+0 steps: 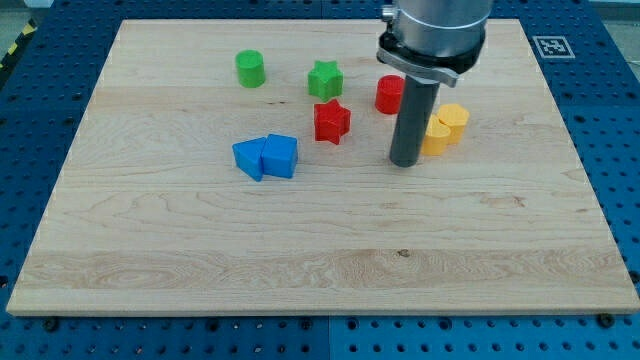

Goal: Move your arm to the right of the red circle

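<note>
One wooden board (200, 250) fills most of the view, lying on a blue perforated table (40, 100) that shows around its edges, with a black-and-white marker tag (551, 46) at the board's 1 o'clock corner. Next in size is the arm's grey housing (436, 35), entering from 12 o'clock, from which the dark rod (408, 120) drops straight down; my tip (404, 163) rests on the board slightly right of its centre. The arm carries no gripper, so nothing opens, closes or holds; the rod touches no block that I can make out, though it stands just beside the yellow ones. Taking my tip as the dial's centre, the two blue blocks (266, 157) lie touching each other at 9 o'clock, well apart from it; their exact shapes are hard to tell. The red star (331, 121) sits at 10 o'clock, and the green star (324, 79) stands just beyond it in about the same direction. The two yellow blocks (445, 128), touching one another, lie close at 2 o'clock, the left one partly hidden by the rod. The red circle (389, 94) stands near, at about 11 o'clock from my tip, its right edge covered by the rod. The green circle (250, 68) lies farthest off, at 10 o'clock.
</note>
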Tool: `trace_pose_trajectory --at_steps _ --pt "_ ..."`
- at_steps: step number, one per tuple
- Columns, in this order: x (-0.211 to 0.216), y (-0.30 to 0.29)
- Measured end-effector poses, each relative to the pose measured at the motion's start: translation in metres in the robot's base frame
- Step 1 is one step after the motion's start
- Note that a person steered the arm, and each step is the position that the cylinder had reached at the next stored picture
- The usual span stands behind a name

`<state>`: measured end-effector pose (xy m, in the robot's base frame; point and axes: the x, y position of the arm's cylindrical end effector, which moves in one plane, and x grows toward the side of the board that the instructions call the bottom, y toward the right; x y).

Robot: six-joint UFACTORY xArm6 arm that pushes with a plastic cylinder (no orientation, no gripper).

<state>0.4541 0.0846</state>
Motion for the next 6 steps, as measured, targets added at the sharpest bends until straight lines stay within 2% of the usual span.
trace_pose_trajectory --at_steps 1,6 --pt "-0.001 -0.008" --pt "-0.064 0.004"
